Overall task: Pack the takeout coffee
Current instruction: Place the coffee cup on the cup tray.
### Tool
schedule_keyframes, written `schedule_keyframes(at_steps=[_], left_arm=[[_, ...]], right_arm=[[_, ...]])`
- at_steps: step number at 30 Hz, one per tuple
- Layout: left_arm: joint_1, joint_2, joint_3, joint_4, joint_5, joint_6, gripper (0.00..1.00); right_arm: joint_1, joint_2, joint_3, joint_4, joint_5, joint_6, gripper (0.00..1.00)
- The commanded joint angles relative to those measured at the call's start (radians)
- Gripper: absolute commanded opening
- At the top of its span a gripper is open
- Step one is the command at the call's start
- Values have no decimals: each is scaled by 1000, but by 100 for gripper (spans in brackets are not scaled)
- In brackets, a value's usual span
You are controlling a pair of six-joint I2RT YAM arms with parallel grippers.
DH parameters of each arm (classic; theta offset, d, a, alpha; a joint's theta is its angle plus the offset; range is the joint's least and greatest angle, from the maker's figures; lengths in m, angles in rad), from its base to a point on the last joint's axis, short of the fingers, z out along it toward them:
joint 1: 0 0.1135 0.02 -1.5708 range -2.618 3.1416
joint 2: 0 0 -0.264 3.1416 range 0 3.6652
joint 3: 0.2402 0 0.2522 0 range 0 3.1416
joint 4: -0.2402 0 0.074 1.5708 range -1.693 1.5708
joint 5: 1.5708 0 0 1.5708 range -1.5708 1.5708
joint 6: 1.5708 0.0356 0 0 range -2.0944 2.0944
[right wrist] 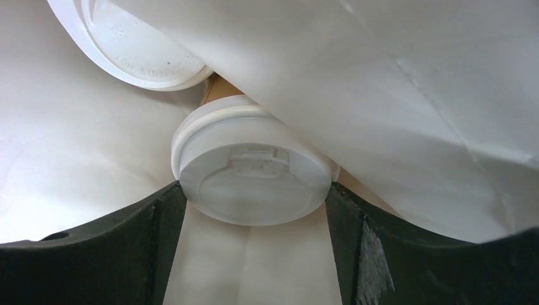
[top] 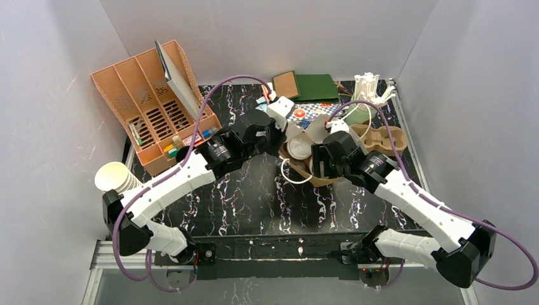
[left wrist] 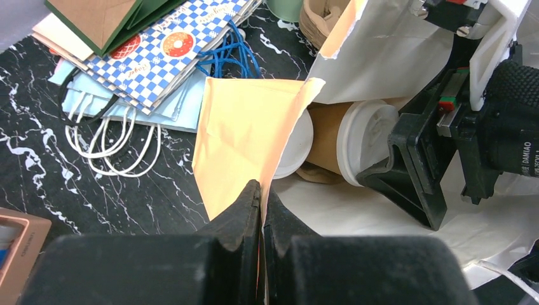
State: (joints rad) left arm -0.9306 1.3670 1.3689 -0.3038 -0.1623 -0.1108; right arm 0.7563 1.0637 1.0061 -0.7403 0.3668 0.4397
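Observation:
A paper bag (top: 316, 180), tan outside and white inside, lies open at mid-table. My left gripper (left wrist: 262, 190) is shut on the edge of the bag's tan flap (left wrist: 245, 136) and holds the mouth up. Inside the bag lies a takeout coffee cup (left wrist: 337, 136) on its side, its white lid (right wrist: 254, 181) facing the right wrist camera. My right gripper (right wrist: 254, 203) reaches into the bag, with a finger touching each side of that lid. A second lidded cup (right wrist: 140, 47) lies just beyond it, partly covered by the bag's white wall (right wrist: 381, 95).
An orange divided organizer (top: 149, 108) stands at the back left. A stack of cream cups (top: 114, 178) lies by the left arm. Folded bags (top: 305, 86), blue checked bags (left wrist: 165, 51) and a pulp cup carrier (top: 381, 136) sit behind the bag.

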Motion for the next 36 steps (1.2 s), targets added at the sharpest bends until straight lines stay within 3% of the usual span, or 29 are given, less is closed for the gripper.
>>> schedule_keyframes(at_steps=[1,11,21,26,36], left_arm=[[6,-74,2,37,-71,35,0],[6,-49,67,54,-104,81,0],[6,14,129,102,-85,175,0],[7,68,180,54,-75,235,0],[36,75,186,74,-2,231,0]], right_arm=[[-4,-18,-1,-48,96,44,28],[-4,-64,-46,3,116,38,30],[7,48,-3,237,28,-190,32],[81,99,50,236,50,-257,31],[195,102,41,163,173,-233,31]])
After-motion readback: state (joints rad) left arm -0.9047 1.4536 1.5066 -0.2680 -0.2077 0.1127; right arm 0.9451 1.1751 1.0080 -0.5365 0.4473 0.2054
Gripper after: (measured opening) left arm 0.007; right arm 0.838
